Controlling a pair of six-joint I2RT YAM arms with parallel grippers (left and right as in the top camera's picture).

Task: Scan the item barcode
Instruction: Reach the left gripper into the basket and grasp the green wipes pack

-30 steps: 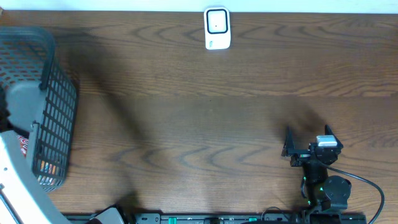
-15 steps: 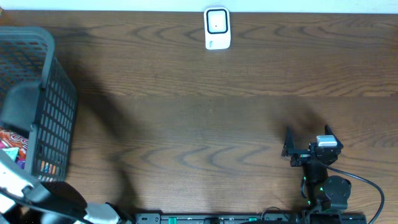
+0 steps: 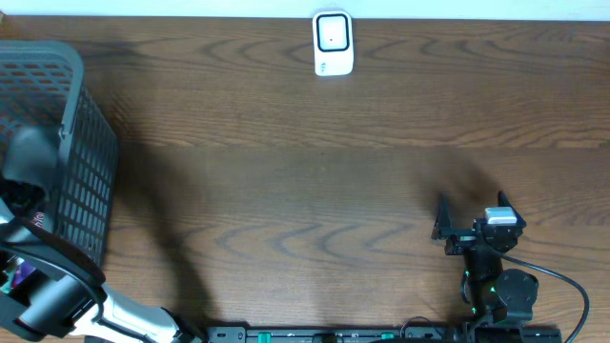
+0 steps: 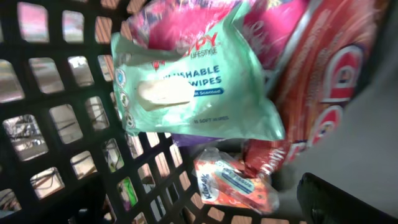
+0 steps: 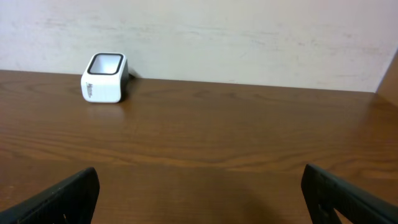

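The items lie in a black mesh basket [image 3: 91, 181] at the table's left edge. The left wrist view looks down into it at a green pack of wet wipes [image 4: 186, 87], a red package [image 4: 329, 93] and a small orange tissue pack [image 4: 233, 183]. My left gripper [image 4: 199, 211] hangs open inside the basket just above the tissue pack, holding nothing. From above, the left arm [image 3: 52, 291] shows, reaching in from the lower left. The white barcode scanner [image 3: 333, 43] stands at the far edge. My right gripper [image 3: 472, 205] rests open and empty at the lower right.
The basket's mesh wall [image 4: 68, 124] is close on the gripper's left. In the right wrist view the scanner [image 5: 104, 77] stands far ahead to the left, in front of a pale wall [image 5: 249, 37], with bare brown table [image 5: 205, 143] between.
My left arm has swung over the basket toward the lower left and reached down inside. The right arm and the scanner have not moved.
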